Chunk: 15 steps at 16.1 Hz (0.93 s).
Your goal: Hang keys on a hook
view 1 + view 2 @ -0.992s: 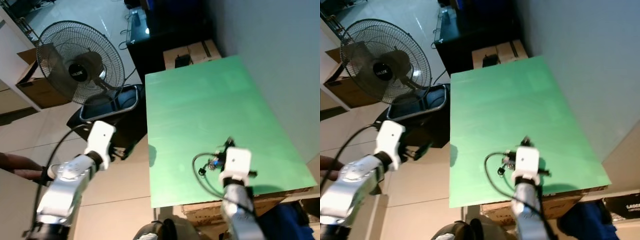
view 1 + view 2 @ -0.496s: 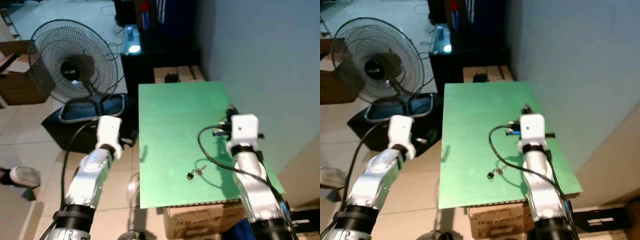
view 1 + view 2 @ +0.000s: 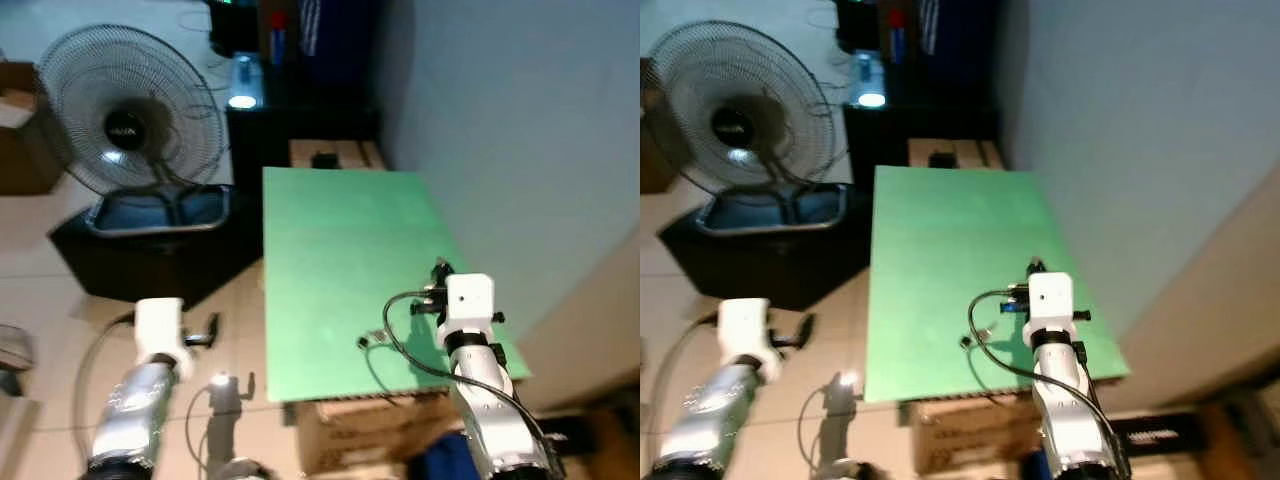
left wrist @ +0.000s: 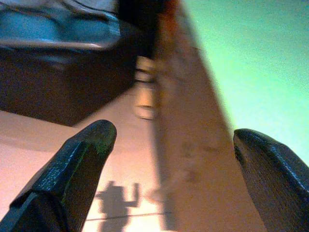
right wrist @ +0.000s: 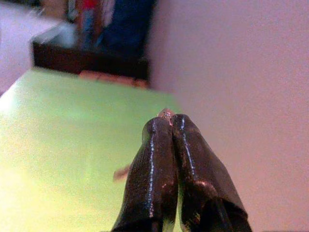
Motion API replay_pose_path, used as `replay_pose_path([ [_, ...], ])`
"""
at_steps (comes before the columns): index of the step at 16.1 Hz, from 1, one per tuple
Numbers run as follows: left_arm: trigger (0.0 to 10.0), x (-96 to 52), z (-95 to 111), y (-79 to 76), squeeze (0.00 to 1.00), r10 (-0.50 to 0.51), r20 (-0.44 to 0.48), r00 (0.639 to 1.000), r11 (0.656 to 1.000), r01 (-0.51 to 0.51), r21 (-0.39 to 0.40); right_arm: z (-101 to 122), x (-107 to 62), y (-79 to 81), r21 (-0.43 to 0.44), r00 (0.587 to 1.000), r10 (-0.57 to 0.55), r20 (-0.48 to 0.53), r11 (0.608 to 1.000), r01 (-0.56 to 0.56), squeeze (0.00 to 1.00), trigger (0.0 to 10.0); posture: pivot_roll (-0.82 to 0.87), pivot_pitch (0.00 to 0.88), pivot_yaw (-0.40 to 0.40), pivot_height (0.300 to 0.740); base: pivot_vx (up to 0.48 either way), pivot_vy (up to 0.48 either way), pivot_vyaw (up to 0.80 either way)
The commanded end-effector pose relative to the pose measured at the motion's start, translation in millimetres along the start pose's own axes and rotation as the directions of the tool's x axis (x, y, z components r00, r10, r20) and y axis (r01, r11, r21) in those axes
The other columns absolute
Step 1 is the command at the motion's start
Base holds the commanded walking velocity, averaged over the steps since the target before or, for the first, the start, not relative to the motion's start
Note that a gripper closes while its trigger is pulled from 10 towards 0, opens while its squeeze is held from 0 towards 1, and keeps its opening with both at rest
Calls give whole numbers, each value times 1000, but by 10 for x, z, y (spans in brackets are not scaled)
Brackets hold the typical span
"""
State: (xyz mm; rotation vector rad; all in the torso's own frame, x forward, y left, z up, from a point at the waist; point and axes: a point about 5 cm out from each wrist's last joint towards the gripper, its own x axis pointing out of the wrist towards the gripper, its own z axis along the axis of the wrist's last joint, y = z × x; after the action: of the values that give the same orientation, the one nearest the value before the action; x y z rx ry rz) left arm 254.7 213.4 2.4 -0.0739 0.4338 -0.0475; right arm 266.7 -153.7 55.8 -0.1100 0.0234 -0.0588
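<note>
One claw (image 5: pixel 166 118) pinching, not the keys.

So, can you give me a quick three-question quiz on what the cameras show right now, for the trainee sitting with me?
1. True or false: the keys hang from the right gripper.
2. Pick one. The left gripper, off the table's edge above the floor, is: A open and empty; B shut on the keys; C shut on a cable.
3. Fill in: on the floor to the robot's left of the green table stands a large ____.

Key: 1 false, the keys lie on the table near its front edge, and the right gripper's fingers are shut above it. 2 A. 3 fan.
</note>
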Motion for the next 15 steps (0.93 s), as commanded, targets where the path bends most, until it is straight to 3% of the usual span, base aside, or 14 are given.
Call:
replay_pose_path([
  [1, 10000, 21, -156, -277, 0, -80, -33, 996, 997, 81, 19, -128, 15, -1, 51, 997, 22, -73, 999, -18, 0, 10000, 51, 0, -131, 727, 0, 0, 0],
  [2, 10000, 52, -51, -484, 0, -123, 31, 992, 989, 120, 81, -284, -33, 58, 89, 984, 69, -166, 994, -55, 0, 10000, 46, 0, -114, 727, 0, 0, 0],
  [3, 10000, 65, 155, -570, 0, -138, 122, 983, 987, 125, 104, -311, -66, 79, 115, 982, 77, -172, 992, -58, 0, 10000, 46, 0, -101, 727, 0, 0, 0],
  [5, 10000, 22, 614, -594, 0, -170, 254, 952, 984, 153, 88, -106, -50, 202, 110, 988, 149, -47, 984, -143, 0, 10000, 41, 0, -67, 727, 0, 0, 0],
  [7, 10000, 24, 710, -580, 0, -172, 274, 946, 985, 172, 25, -6, 11, 188, 119, 992, 123, -4, 985, -122, 0, 10000, 40, 0, -46, 727, 0, 0, 0],
  [9, 10000, 32, 676, -562, 0, -147, 273, 951, 988, 151, 7, 42, 39, 212, 133, 994, 105, 30, 985, -108, 0, 10000, 32, 0, -24, 727, 0, 0, 0],
  [15, 10000, 50, 702, -592, 0, -151, 231, 961, 988, 147, 36, 21, 41, 221, 134, 992, 125, 11, 983, -125, 0, 10000, 17, 0, 2, 727, 0, 0, 0],
])
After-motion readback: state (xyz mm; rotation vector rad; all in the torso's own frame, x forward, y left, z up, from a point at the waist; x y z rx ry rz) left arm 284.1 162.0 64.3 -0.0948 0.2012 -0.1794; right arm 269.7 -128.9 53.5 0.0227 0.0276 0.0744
